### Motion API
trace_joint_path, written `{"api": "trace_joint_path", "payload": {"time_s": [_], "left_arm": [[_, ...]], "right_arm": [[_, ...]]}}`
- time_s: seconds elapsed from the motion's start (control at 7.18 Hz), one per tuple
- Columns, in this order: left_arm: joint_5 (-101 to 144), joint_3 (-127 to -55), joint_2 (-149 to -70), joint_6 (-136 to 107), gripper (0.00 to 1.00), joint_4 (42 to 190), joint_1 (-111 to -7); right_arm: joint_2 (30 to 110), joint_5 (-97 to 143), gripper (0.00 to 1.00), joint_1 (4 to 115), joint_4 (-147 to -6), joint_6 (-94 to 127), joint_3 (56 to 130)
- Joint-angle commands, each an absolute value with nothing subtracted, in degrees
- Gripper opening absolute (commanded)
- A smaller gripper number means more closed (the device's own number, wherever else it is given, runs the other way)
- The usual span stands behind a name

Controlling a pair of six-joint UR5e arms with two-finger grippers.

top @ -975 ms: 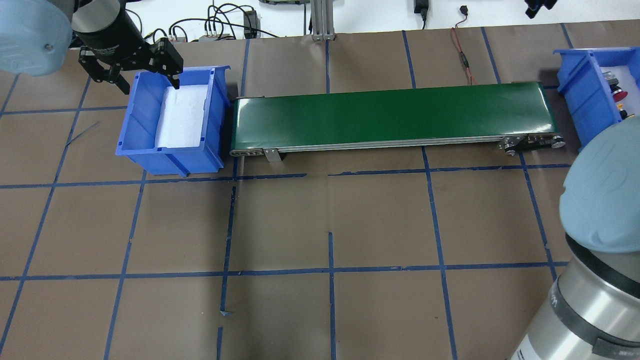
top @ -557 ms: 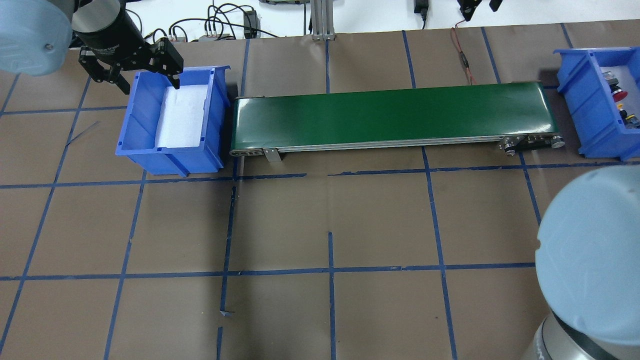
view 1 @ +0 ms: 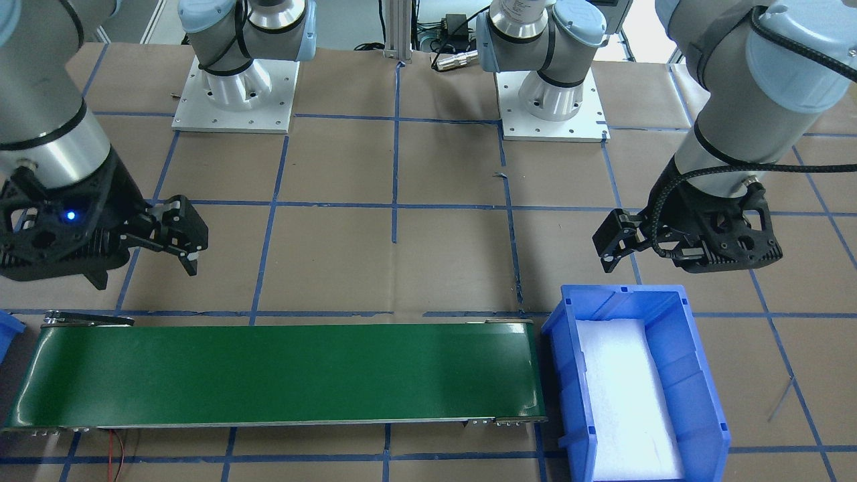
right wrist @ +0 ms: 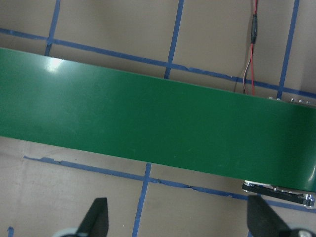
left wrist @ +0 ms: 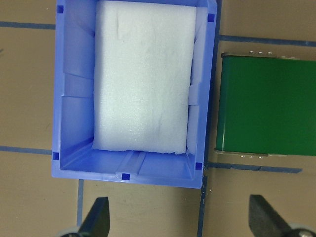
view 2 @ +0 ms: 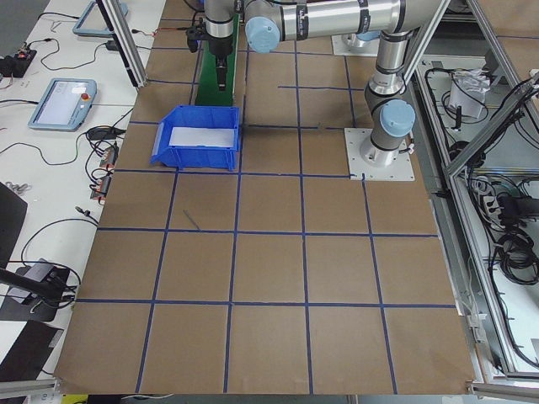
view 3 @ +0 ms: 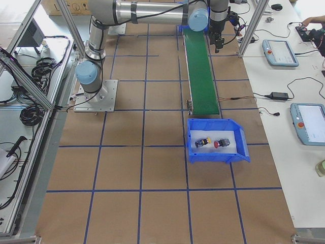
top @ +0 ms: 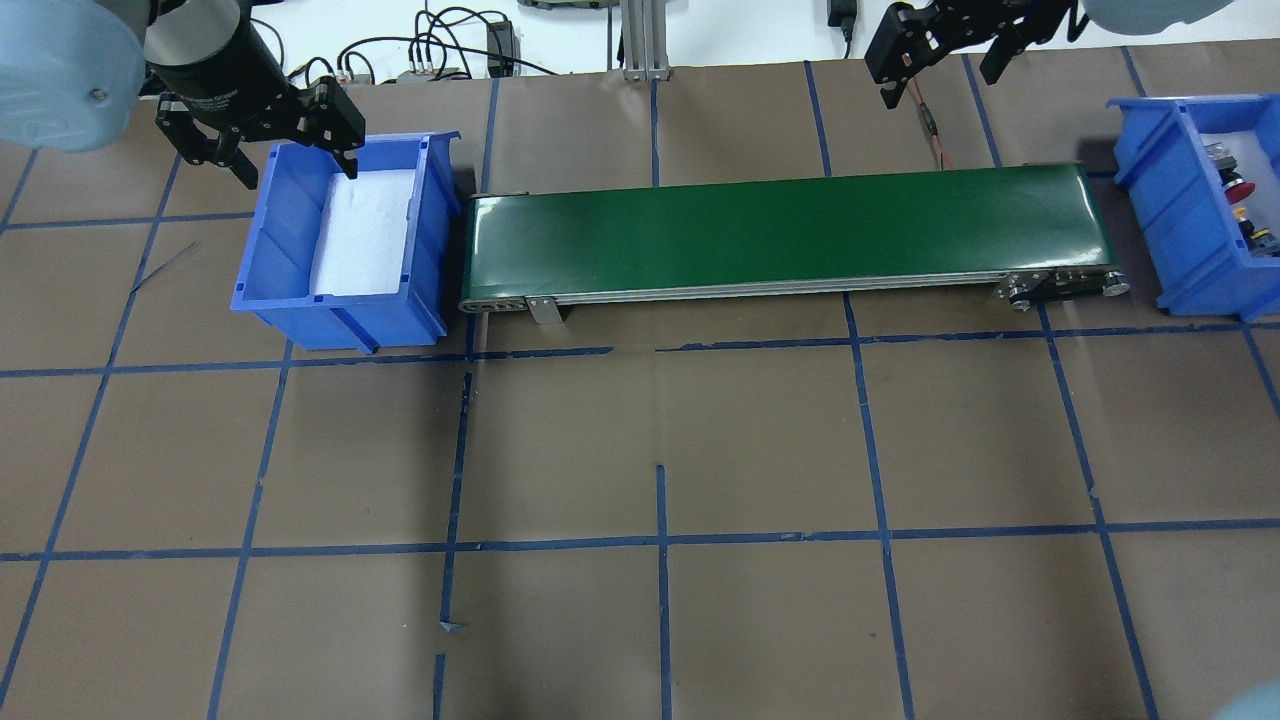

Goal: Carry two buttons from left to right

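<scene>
The red button point(top: 1240, 187) and the yellow button point(top: 1246, 216) lie in the blue bin point(top: 1170, 200) at the right end of the conveyor. In the exterior right view the red button point(view 3: 218, 144) and the yellow button point(view 3: 204, 142) lie side by side on white foam. My right gripper point(top: 938, 65) is open and empty, behind the belt's right part and left of that bin. My left gripper point(top: 297, 160) is open and empty over the far rim of the left blue bin point(top: 255, 240), which holds only white foam.
The green conveyor belt point(top: 790, 230) runs between the two bins and carries nothing. A red-black wire point(top: 925, 110) lies behind its right end. Both wrist views show wide-apart fingertips point(left wrist: 96, 217) point(right wrist: 96, 217). Brown paper with blue tape lines covers the table.
My right arm has swung out of the near right corner; its gripper has come into view behind the belt's right part and moved left. The left arm has not moved.
</scene>
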State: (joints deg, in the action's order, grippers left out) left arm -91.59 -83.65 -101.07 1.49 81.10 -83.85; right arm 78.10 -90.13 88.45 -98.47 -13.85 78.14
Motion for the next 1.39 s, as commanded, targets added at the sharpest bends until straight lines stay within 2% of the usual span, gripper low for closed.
{"api": "trace_joint_path", "payload": {"time_s": [0.0,0.42,1.25], "left_arm": [[-91.23,-83.67,-101.07,1.58,1.0,81.04,-83.76],[-91.23,-83.67,-101.16,1.58,1.0,80.95,-83.85],[-91.5,-83.67,-101.25,1.58,1.0,80.95,-83.85]], "right_arm": [[84.09,-90.44,1.0,88.86,-97.13,-9.1,84.27],[85.52,-90.35,1.0,88.86,-89.84,-2.2,85.17],[85.34,-90.44,1.0,88.77,-89.91,-2.9,85.25]]}}
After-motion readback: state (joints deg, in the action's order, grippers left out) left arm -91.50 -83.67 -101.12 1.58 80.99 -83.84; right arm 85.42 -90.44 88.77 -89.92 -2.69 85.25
